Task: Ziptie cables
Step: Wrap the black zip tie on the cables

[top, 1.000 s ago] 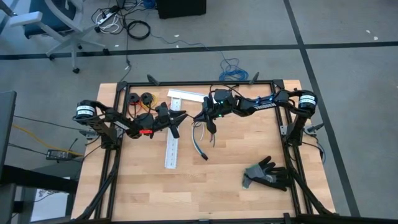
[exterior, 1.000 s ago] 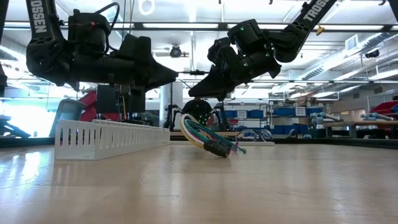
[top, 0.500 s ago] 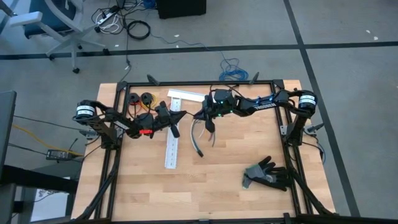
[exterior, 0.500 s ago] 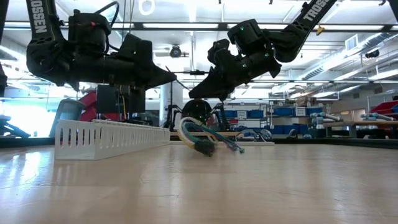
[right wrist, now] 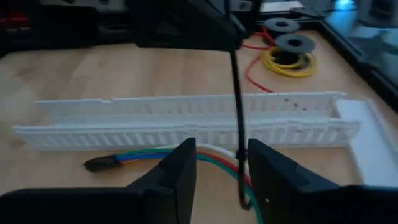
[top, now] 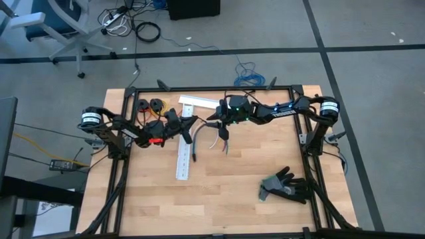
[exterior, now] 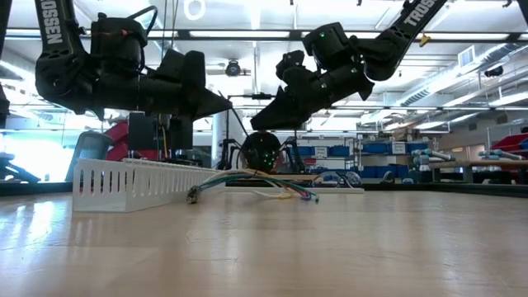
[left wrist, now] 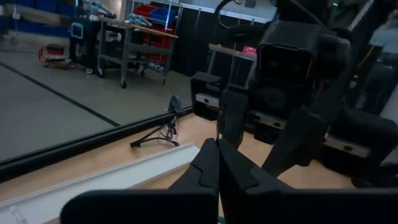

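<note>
Currently, left to right: left gripper (top: 190, 126) hangs above the table over the long white slotted plastic duct (top: 184, 154), fingers pressed together on one end of the thin black plastic ziptie (right wrist: 237, 93). That strap runs on across to the right gripper (top: 214, 123), which faces the left one from just beside it. Right fingers (right wrist: 177, 167) stand apart, with the strap passing through the gap, touching neither as far as I can tell. Loose bundle of blue, green, red and white cables (top: 206, 141) lies flat on the light wooden table (top: 239, 192) under and just beside both grippers, one dark-tipped end (exterior: 192, 195) next to the duct. Black glove (top: 284, 186) sits well apart, far right.
</note>
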